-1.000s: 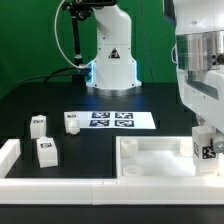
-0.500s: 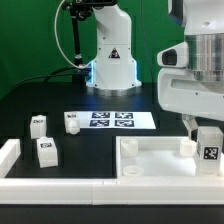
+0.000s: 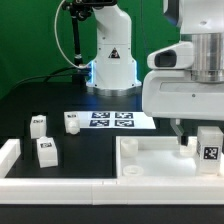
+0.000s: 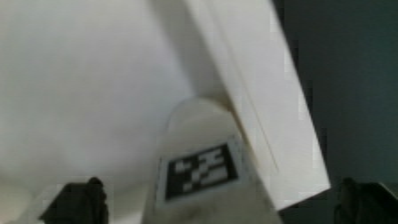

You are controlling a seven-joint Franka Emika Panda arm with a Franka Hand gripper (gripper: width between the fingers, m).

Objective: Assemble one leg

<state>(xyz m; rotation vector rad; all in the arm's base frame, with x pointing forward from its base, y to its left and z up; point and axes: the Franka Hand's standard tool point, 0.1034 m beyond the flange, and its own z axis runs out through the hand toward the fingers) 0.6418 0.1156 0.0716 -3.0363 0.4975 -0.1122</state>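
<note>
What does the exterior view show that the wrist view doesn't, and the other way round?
Only the exterior view shows the marker board, three loose legs and the whole panel. Only the wrist view shows both of the claw's fingertips, dark and blurred; whether they are open is unclear. Both show the tagged leg standing at the panel's corner.

Three legs lie at the exterior view's left, the marker board centre, the panel right.
</note>
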